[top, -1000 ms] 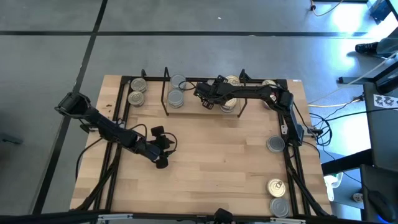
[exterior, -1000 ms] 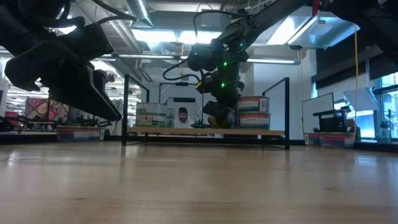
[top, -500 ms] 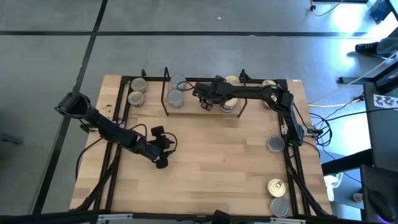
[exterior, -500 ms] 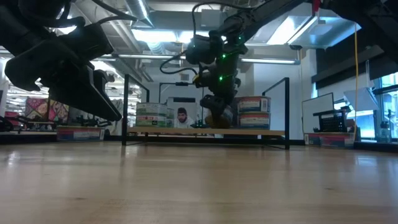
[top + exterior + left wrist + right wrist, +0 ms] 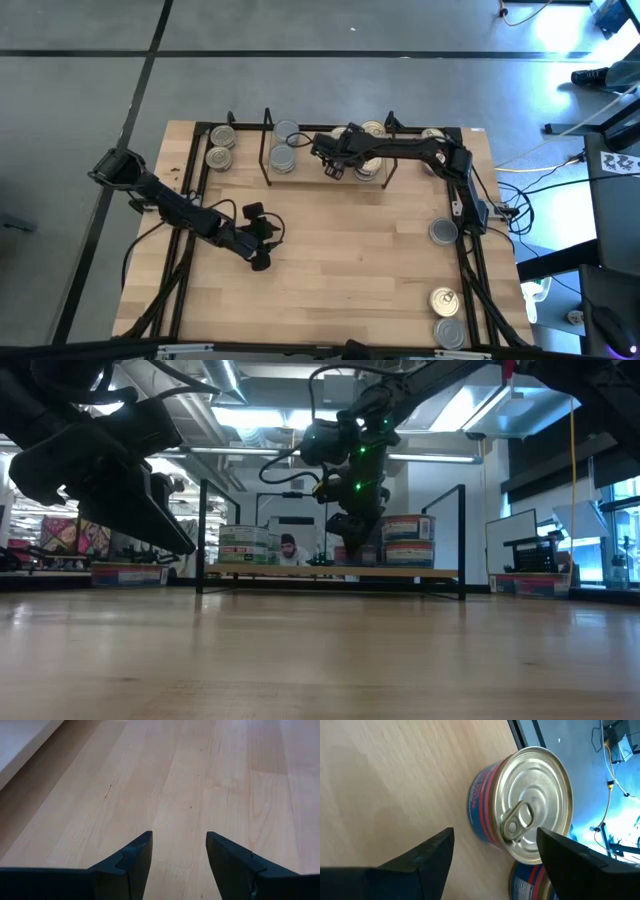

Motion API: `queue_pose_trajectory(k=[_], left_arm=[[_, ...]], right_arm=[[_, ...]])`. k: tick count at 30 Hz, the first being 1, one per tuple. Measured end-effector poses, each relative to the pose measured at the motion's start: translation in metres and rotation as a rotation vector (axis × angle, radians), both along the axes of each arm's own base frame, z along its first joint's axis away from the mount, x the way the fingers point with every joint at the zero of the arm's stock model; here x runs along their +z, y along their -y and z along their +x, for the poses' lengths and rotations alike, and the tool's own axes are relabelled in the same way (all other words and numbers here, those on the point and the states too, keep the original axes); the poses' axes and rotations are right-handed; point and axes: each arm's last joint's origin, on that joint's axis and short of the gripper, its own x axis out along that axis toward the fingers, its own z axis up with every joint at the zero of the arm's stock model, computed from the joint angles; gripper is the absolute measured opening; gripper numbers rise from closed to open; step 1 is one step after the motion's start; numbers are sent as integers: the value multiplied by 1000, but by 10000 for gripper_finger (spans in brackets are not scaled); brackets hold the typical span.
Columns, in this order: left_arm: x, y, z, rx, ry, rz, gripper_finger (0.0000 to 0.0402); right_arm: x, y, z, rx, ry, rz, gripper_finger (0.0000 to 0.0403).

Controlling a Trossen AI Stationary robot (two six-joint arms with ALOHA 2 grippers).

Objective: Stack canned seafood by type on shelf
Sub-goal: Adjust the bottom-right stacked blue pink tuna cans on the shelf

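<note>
The light wooden worktop [image 5: 340, 260] is carrying a low shelf [image 5: 300, 182] of black wire with upright side loops and a pale board, set along its far edge. The right arm is reaching over this shelf, and the right pincer [image 5: 333, 162] is hanging above the board with its jaws spread and nothing between them. The right wrist view is showing both dark fingers [image 5: 420, 857] apart, with a tin in view beyond them.

Just ahead of the right pincer, a flat round tin with a blue-and-red label and a pull-ring lid [image 5: 522, 822] is standing on the board. A second tin of the same label [image 5: 530, 885] is lying just beside it, partly cut off. Two stacks of tins are flanking the right pincer: one [image 5: 283, 157] to one side at the shelf's end, another [image 5: 370, 168] close on the other side. More tins [image 5: 444, 232] are waiting well apart from the shelf, along the worktop's right edge.

The step in hand appears to be placing or adjusting a tin on the shelf. Whether the tin was just set down or is about to be taken cannot be told.

If it is about to be taken, the next move calls for closing the right pincer on the tin just ahead of it.

The left pincer [image 5: 177, 855] is idling over bare worktop, jaws spread and empty.
</note>
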Motion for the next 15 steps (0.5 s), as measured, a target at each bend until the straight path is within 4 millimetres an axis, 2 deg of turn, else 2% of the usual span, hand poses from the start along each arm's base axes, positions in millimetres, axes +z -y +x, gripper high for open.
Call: queue_pose_trajectory(k=[5, 10, 15], left_arm=[[0, 0, 0, 0, 0, 0, 184], [0, 0, 0, -1, 2, -1, 184], [0, 0, 0, -1, 2, 0, 184]], right_arm=[[8, -13, 1, 32, -20, 9, 282], [33, -47, 10, 160, -64, 49, 282], [33, -72, 11, 208, -155, -46, 282]])
